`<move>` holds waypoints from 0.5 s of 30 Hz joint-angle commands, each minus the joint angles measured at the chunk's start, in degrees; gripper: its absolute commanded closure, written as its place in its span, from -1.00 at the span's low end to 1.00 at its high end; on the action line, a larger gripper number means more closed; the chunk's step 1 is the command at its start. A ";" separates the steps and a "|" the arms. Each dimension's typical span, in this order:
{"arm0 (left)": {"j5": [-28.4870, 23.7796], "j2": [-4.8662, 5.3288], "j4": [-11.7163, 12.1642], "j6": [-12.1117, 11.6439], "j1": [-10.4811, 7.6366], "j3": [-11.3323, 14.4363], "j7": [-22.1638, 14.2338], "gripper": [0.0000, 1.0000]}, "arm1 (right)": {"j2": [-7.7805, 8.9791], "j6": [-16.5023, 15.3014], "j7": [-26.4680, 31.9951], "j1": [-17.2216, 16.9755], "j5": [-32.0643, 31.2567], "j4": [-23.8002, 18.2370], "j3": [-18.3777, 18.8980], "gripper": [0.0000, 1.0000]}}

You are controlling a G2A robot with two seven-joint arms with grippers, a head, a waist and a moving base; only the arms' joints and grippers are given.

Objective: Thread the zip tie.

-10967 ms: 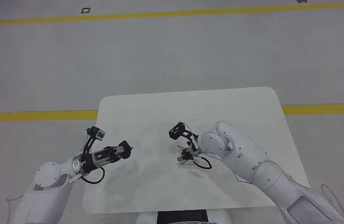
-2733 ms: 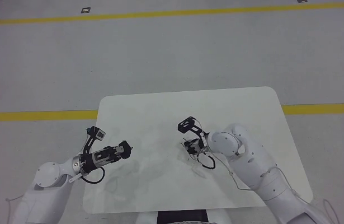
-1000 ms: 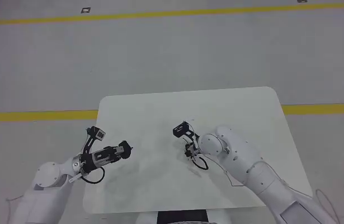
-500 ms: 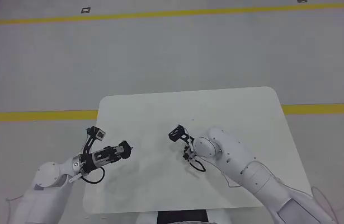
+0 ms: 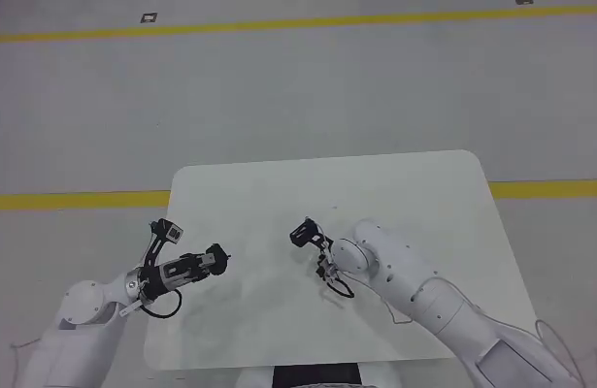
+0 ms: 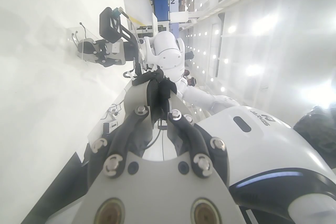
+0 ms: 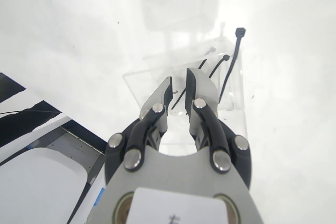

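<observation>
A clear block [image 7: 236, 93] on the white table holds black zip ties upright; the tallest zip tie [image 7: 232, 64] has its head at the top. My right gripper [image 7: 179, 86] is low over the block, open by a narrow gap, with the lower end of a shorter zip tie [image 7: 179, 97] between its fingers and untouched. In the top view this gripper [image 5: 324, 272] sits near the table's middle. My left gripper [image 5: 220, 256] hovers by the table's left edge, shut [image 6: 157, 78], with frayed black material at its tips. I cannot tell whether it holds a tie.
The white table [image 5: 395, 184] has bare surface all round the block. The left wrist view looks across at the right gripper [image 6: 86, 50] and the block [image 6: 76, 36]. Grey floor with yellow lines [image 5: 75, 200] surrounds the table.
The right arm has shifted a little to the left over the last second, back toward the block after an earlier swing to the right. The left arm has kept still.
</observation>
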 commanded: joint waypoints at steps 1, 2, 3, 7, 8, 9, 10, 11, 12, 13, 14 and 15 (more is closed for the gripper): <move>0.00 0.00 0.00 0.00 0.00 0.00 0.00 1.00 | -0.13 0.21 0.07 0.12 -0.32 0.18 -0.26 0.70; 0.00 0.00 0.00 0.00 0.00 0.00 0.00 1.00 | -0.18 0.36 0.12 0.18 -0.50 0.28 -0.35 0.70; 0.00 0.00 0.00 0.00 0.00 0.00 0.00 1.00 | -0.26 0.57 0.17 0.27 -0.85 0.36 -0.51 0.70; 0.00 0.00 0.00 0.00 0.00 0.00 0.00 1.00 | -0.41 1.38 -0.10 0.26 -1.31 0.01 -0.48 0.72; 0.00 0.00 0.00 0.00 0.00 0.00 0.00 1.00 | -0.40 1.49 -0.20 0.23 -1.39 -0.11 -0.35 0.74; 0.00 0.00 0.00 0.00 0.00 0.00 0.00 1.00 | -0.39 1.56 -0.23 0.20 -1.56 -0.23 -0.25 0.76; 0.00 0.00 0.00 0.00 0.00 0.00 0.00 1.00 | -0.36 1.63 -0.18 0.14 -1.77 -0.43 -0.12 0.76; 0.00 0.00 0.00 0.00 0.00 0.00 0.00 1.00 | -0.33 1.71 -0.15 0.09 -1.89 -0.61 0.01 0.74; 0.00 0.00 0.00 0.00 0.00 0.00 0.00 1.00 | -0.31 1.77 -0.08 0.02 -2.06 -0.71 0.10 0.74; 0.00 0.00 0.00 0.00 0.00 0.00 0.00 1.00 | -0.29 1.83 -0.02 -0.04 -2.25 -0.83 0.17 0.74; 0.00 0.00 0.00 0.00 0.00 0.00 0.00 1.00 | -0.27 1.89 0.04 -0.12 -2.42 -0.94 0.27 0.72; 0.00 0.00 0.00 0.00 0.00 0.00 0.00 1.00 | -0.27 1.98 0.12 -0.17 -2.59 -1.00 0.32 0.70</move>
